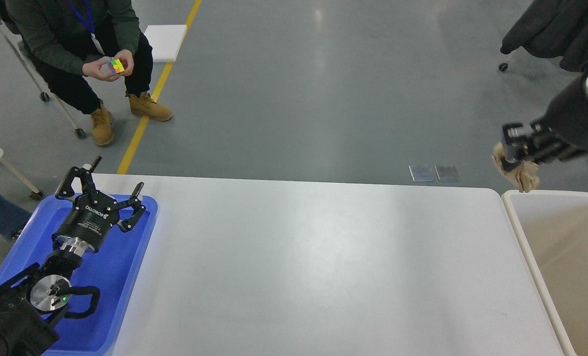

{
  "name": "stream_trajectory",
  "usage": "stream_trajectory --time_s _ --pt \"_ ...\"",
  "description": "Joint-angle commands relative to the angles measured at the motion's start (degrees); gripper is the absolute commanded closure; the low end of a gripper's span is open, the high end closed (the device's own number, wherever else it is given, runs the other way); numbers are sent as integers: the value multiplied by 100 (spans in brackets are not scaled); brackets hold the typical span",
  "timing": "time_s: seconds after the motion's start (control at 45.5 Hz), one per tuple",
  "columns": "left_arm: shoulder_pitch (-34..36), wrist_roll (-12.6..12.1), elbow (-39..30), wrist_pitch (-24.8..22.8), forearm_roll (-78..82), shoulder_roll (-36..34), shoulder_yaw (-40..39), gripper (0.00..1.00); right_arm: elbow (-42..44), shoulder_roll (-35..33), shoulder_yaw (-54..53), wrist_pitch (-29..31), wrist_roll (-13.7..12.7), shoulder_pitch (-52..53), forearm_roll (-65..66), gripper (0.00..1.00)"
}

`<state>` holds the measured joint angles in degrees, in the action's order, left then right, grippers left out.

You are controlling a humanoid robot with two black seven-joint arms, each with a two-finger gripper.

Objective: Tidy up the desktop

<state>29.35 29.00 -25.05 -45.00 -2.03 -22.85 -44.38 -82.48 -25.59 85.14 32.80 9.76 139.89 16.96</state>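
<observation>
Disposal step. Right gripper point(510, 154), upper right of frame, clamped on crumpled tan wad point(520, 173), just above beige bin point(521, 230) far rim. Left gripper point(102, 188) spread wide over blue tray point(125, 277). Desktop point(313, 267) fills centre. Next: carry wad over bin interior, release.

The desk point(313, 267) is a large, plain white rectangle with rounded far corners and a smooth matte top that carries a soft sheen of light down its middle. It lies flat and spans most of the view from left to right, its far edge running straight against the grey floor and its near edge cut off by the frame.
</observation>
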Motion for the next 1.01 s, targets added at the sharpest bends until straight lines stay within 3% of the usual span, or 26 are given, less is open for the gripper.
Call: stream_trajectory --time_s 0.0,0.198,0.395,0.747,0.988 --pt "0 0 0 0 1 0 0 1 1171 -999 310 -168 0 -1015 176 85" --pt "0 0 0 0 1 0 0 1 3210 -2124 -93 -186 9 -2816 176 85" --pt "0 0 0 0 1 0 0 1 5083 -2732 -2175 -177 9 -5496 176 81" --pt "0 0 0 0 1 0 0 1 6683 -2644 -4865 -520 0 -8318 80 81" --pt "0 0 0 0 1 0 0 1 7597 -1731 -6062 -1161 0 -9893 80 79"
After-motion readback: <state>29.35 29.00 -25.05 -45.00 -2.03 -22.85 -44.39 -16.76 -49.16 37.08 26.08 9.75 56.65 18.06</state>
